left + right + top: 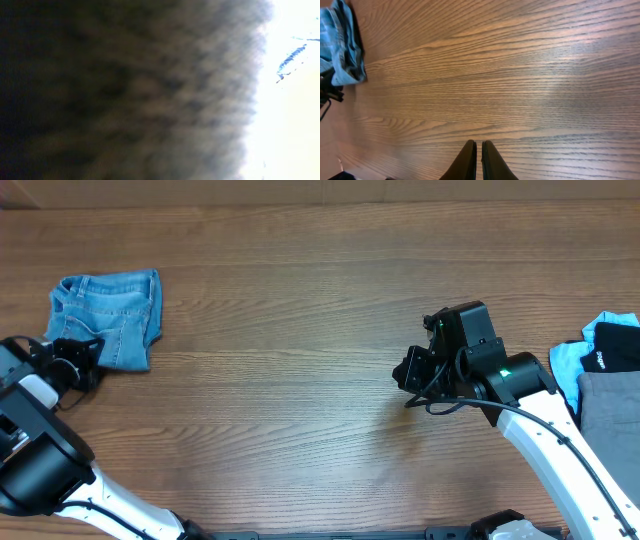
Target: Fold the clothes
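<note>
The light-blue jeans (110, 315) lie as a folded bundle at the table's far left; they also show in the right wrist view (340, 45). My left gripper (78, 360) sits at the bundle's lower left edge, touching or very close to the denim. The left wrist view is a dark blur with a bright patch at the right, so its jaws cannot be read. My right gripper (479, 150) is shut and empty, high above bare wood right of the table's middle (408, 375).
A pile of other garments lies at the right edge: black (615, 345), pale-blue (565, 360) and grey (608, 415). The right arm runs from the bottom right. Wooden table top (300, 300) between the two arms.
</note>
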Controlling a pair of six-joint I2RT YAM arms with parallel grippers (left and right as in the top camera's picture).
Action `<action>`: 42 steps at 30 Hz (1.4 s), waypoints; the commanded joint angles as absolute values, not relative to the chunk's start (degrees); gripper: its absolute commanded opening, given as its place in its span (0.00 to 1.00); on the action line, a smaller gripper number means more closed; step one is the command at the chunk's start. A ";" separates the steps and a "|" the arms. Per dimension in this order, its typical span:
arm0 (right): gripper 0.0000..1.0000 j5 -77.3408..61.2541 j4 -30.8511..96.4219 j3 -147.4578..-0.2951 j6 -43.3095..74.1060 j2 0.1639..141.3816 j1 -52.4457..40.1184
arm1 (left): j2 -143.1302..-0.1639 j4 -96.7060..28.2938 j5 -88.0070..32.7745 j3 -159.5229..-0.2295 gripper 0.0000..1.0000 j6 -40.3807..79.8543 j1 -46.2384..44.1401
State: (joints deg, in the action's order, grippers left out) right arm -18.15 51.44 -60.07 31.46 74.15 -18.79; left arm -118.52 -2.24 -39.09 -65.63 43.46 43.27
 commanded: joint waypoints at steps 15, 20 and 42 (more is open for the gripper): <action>0.09 -16.73 53.08 -60.99 31.24 73.63 -18.61 | -118.52 -6.28 -46.09 -65.73 1.00 44.31 42.50; 0.09 -16.73 53.06 -60.99 31.24 73.63 -18.61 | -110.02 -16.12 -47.97 -65.82 1.00 34.59 47.07; 0.33 -15.97 50.06 -79.72 23.92 72.29 -18.63 | -65.45 -67.72 -21.26 -89.36 1.00 -2.81 9.37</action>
